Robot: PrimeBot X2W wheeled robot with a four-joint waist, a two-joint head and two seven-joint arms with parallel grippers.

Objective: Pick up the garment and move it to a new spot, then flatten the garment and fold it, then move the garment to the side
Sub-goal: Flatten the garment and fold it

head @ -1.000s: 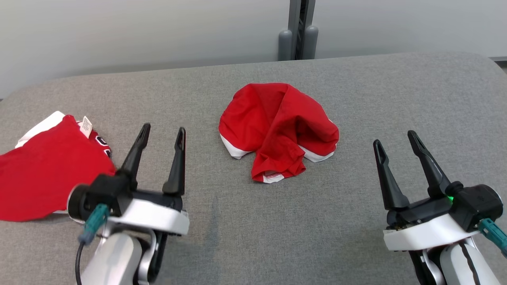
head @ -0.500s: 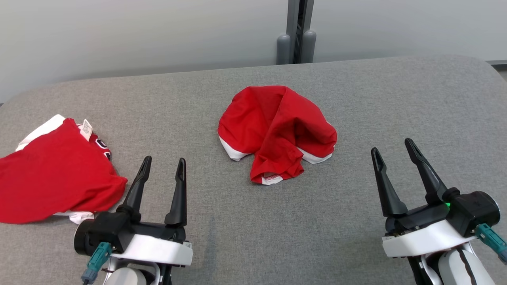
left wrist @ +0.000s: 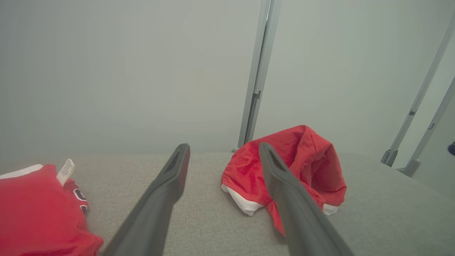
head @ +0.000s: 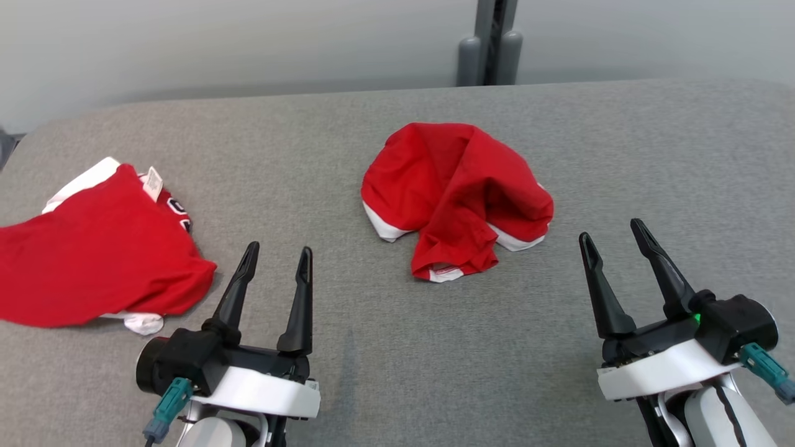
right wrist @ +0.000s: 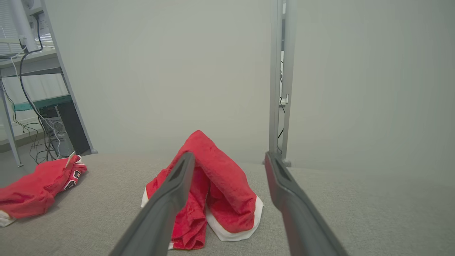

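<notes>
The garment, a red shirt with a white sleeve edge, dark lettering and a small white tag, lies loosely folded at the left of the grey padded table. It also shows in the left wrist view and the right wrist view. My left gripper stands open just right of it, apart from the cloth, nothing between its fingers. My right gripper is open and empty at the lower right.
A second red cloth piece with white trim sits crumpled in a mound mid-table, between and beyond both grippers. A grey post and a pale wall stand behind the table's far edge. A desk with cables stands off the table's left end.
My left gripper has drawn back from over the garment's right edge toward me. The head camera has shifted, sliding the whole scene to the right. Both garments lie as before.
</notes>
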